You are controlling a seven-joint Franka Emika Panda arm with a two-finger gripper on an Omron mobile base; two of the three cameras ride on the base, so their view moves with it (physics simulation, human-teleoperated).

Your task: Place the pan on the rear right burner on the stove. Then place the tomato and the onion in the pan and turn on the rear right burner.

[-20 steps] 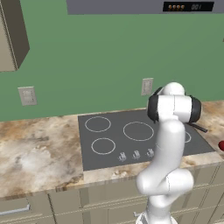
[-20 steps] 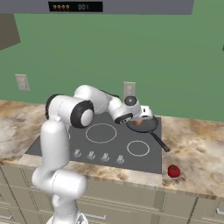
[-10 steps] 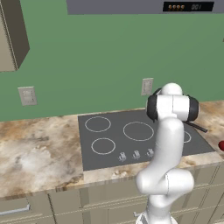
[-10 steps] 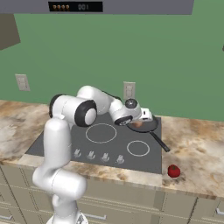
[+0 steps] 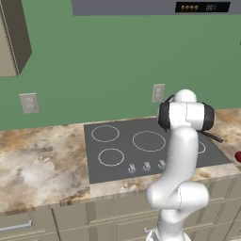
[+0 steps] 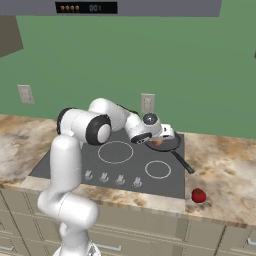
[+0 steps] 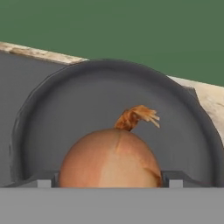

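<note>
The dark grey pan (image 6: 172, 146) sits at the rear right of the stove (image 6: 75, 160), covering the rear right burner, with its black handle (image 6: 183, 163) pointing to the front right. My gripper (image 6: 163, 138) hangs low over the pan. In the hand view my gripper (image 7: 109, 183) is shut on the brownish-orange onion (image 7: 109, 157), a fingertip (image 7: 43, 183) against each side, and the pan's floor (image 7: 87, 100) lies right behind it. The red tomato (image 6: 199, 195) rests on the counter to the right of the stove and shows at the edge of the left base view as well (image 5: 238, 156).
A row of silver knobs (image 6: 112, 178) lines the stove's front edge. The marble counter (image 6: 225, 170) runs on both sides. A green wall with an outlet (image 6: 147, 104) stands close behind the pan. A hood (image 6: 125, 7) hangs above.
My hand has shifted a little to the right and down over the pan with the onion between its fingers. The pan and tomato have stayed put.
</note>
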